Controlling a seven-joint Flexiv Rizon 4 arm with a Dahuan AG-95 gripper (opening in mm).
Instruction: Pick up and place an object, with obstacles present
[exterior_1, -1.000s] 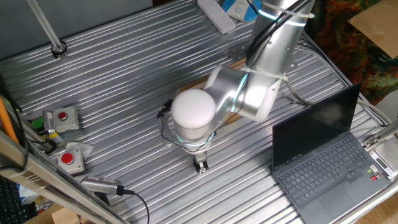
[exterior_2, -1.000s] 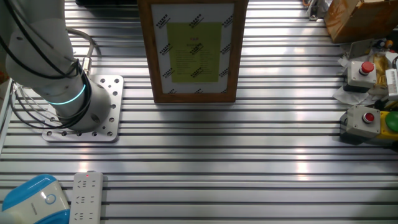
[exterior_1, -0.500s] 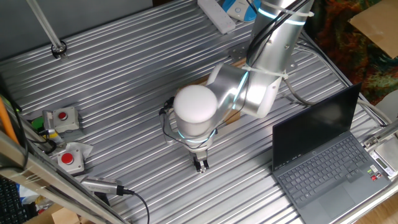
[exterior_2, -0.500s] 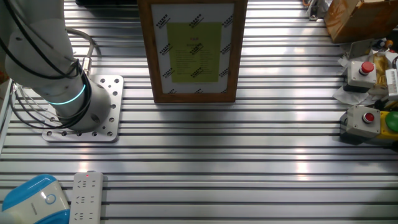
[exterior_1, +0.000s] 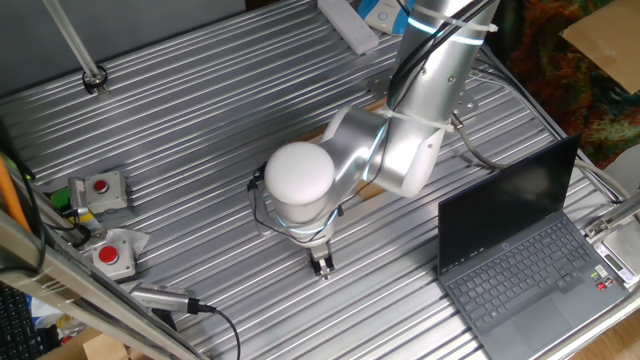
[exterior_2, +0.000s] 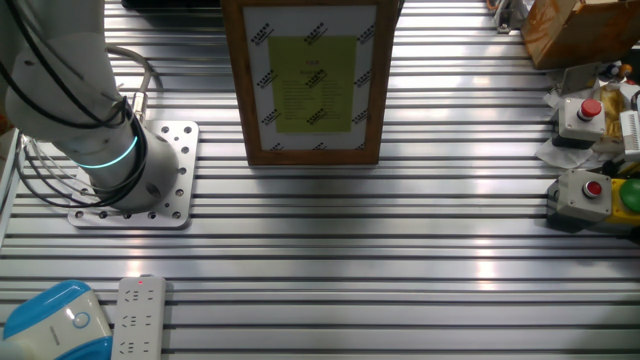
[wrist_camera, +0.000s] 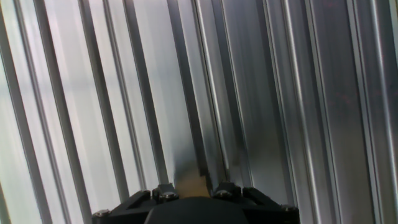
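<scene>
My gripper (exterior_1: 322, 265) points straight down, its tips at the ribbed metal table (exterior_1: 200, 120), in front of the arm's white elbow. Its fingers stand close together. In the hand view only the gripper's (wrist_camera: 193, 186) black base shows at the bottom edge. A small tan patch sits between the jaws there, which I take for the wooden cube (wrist_camera: 189, 182). A wood-framed board with a yellow-green sheet (exterior_2: 310, 80) stands near the robot base (exterior_2: 130, 190). The arm hides most of it in one fixed view. I cannot make out a T of panel and bar.
An open black laptop (exterior_1: 520, 250) sits right of the gripper. Two red-button boxes (exterior_1: 98, 190) (exterior_1: 112, 255) stand at the left edge, with a cable (exterior_1: 190, 305) in front. A white power strip (exterior_1: 348, 22) lies at the far side.
The arm's elbow has shifted a little to the left and down. The gripper tips have stayed at almost the same spot on the table.
</scene>
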